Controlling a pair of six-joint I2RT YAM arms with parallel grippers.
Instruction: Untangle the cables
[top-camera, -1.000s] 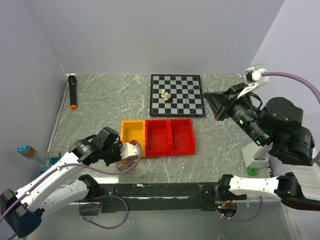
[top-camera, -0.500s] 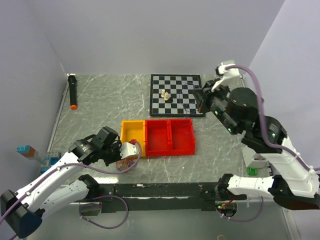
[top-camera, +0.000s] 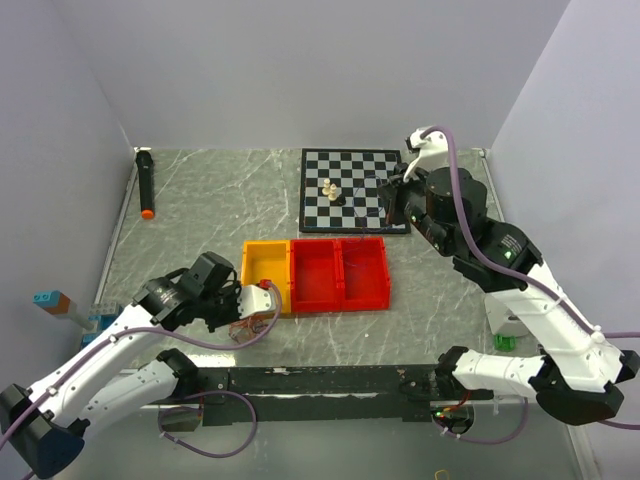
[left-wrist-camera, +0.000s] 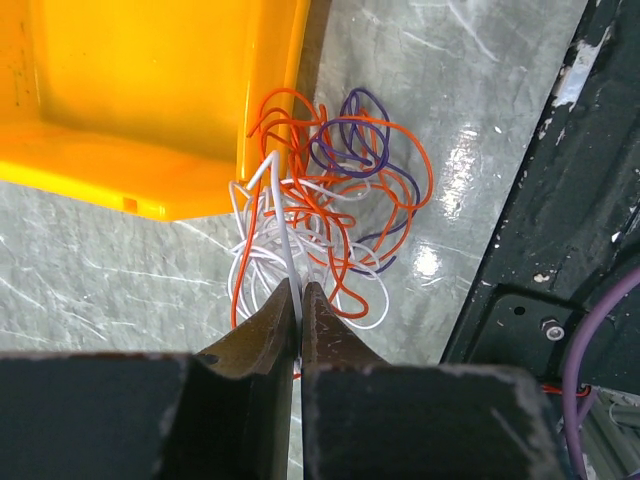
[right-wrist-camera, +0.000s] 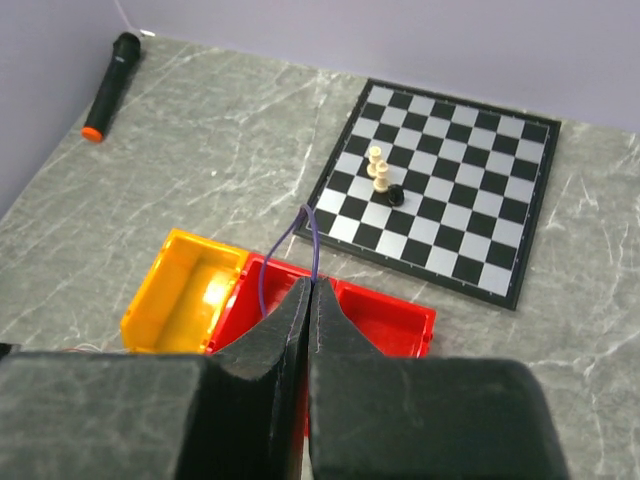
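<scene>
Marble tabletop (top-camera: 200, 200): left pincer (left-wrist-camera: 300, 290) pinches white cable (left-wrist-camera: 283, 235) (right pincer (right-wrist-camera: 310, 285), purple cable (right-wrist-camera: 314, 240)).

The white cable (left-wrist-camera: 283, 225) vanishes between the pressed fingers of the left claw (left-wrist-camera: 298, 300), so its gripped stretch is hidden. The yellow bin (left-wrist-camera: 150, 90) is cut off at the top and left edges. The purple cable (right-wrist-camera: 314, 245) drops out of sight inside the right claw (right-wrist-camera: 309, 292), which also covers the middle of the red bin (right-wrist-camera: 390, 325). From above, the chess pieces (top-camera: 330, 189) are too small to identify, perhaps pawns.
</scene>
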